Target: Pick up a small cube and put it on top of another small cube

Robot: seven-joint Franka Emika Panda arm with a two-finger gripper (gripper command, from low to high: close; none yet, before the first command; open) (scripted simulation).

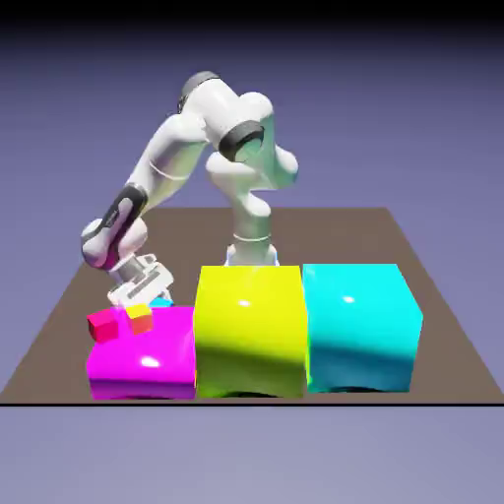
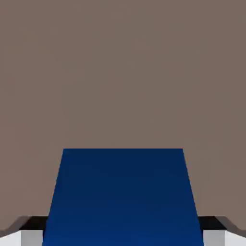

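The pick looks underway while the stacking is all still to do: in the hand view a dark blue cube (image 2: 123, 197) fills the space between the fingertips (image 2: 31, 237), so the gripper (image 1: 148, 295) seems clamped on it. It sits low behind the magenta block (image 1: 148, 359), with the red cube (image 1: 104, 325) at its eight o'clock and the orange cube (image 1: 140, 317) at about eight too.

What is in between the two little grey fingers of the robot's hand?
A dark blue cube sits between the fingers, filling the gap. The hand view shows this, with bare brown table beyond it.
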